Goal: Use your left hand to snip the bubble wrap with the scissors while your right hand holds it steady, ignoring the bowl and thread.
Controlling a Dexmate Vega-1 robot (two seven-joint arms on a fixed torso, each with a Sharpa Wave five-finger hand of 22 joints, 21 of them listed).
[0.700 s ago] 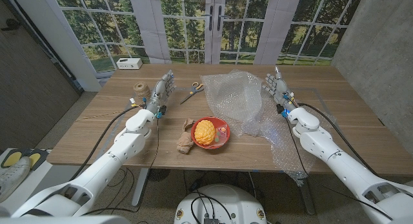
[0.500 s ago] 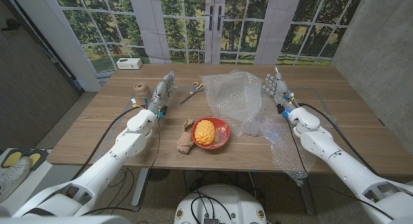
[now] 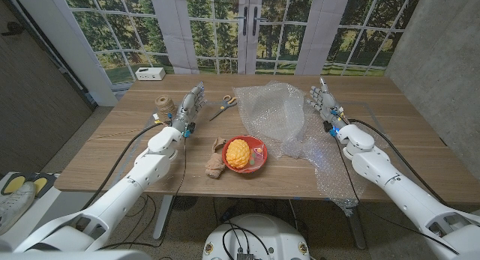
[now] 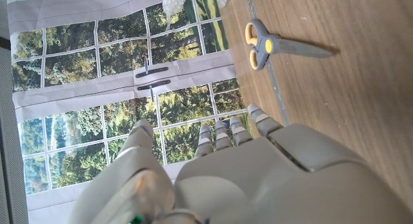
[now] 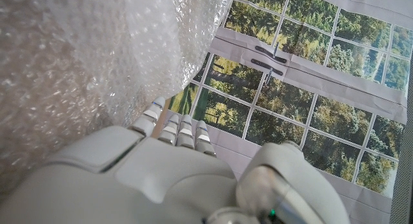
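Bubble wrap (image 3: pixel 279 118) edge past table front, hand-free scissors (image 3: pixel 223 105) small.

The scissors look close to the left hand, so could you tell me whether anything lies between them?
Nothing visible does. The scissors lie on bare wood just beyond the left hand, towards the bubble wrap. The twine spool stands on the hand's other side, and the bowl sits nearer the robot.
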